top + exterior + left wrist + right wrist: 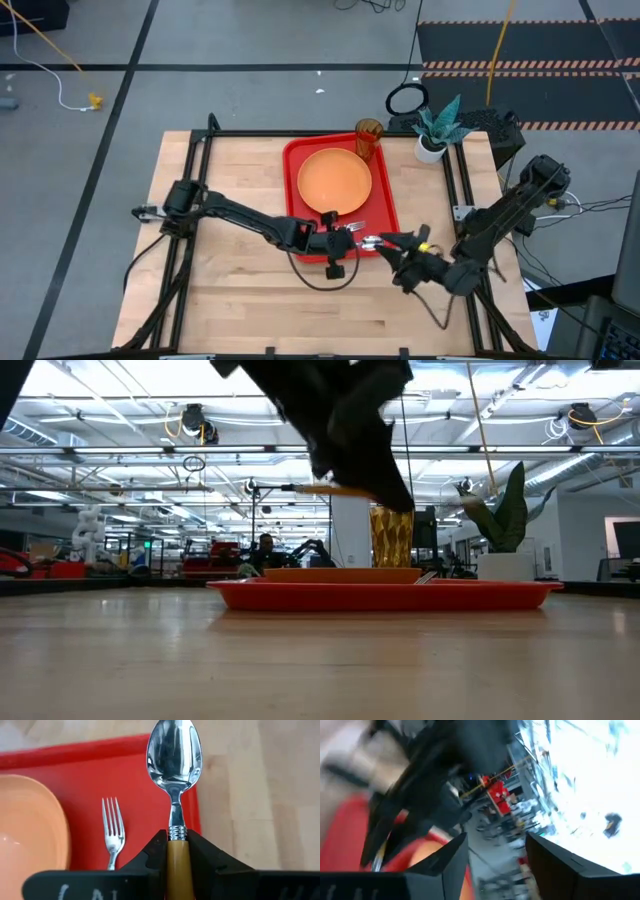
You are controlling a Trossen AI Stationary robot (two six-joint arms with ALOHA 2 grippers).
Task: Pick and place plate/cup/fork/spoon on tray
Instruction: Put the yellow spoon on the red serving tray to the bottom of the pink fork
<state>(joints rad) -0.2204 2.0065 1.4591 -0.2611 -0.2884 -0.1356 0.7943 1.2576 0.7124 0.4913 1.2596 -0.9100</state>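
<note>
While my left gripper (175,851) pinches the spoon (174,755) by its handle, bowl fwd, it hangs over the tray (145,775) edge. Fork (113,827) lies parallel, just beside. R gripper (392,248) near, fingers spread.

Fork (113,832) handle hidden behind the left tool (176,855) in the left wrist view; plate (27,827) cut off by that picture's edge. Spoon (174,775) handle end sticking out past the tool's fingers. Heavily blurred throughout the right wrist view: the right tool (492,857) fingers, a dark arm shape, a red tray (342,840) patch, the plate's edge and the room behind made out. Low view: tray contents largely screened by the rim (385,595); cup (392,538) top covered by a dark arm.
</note>
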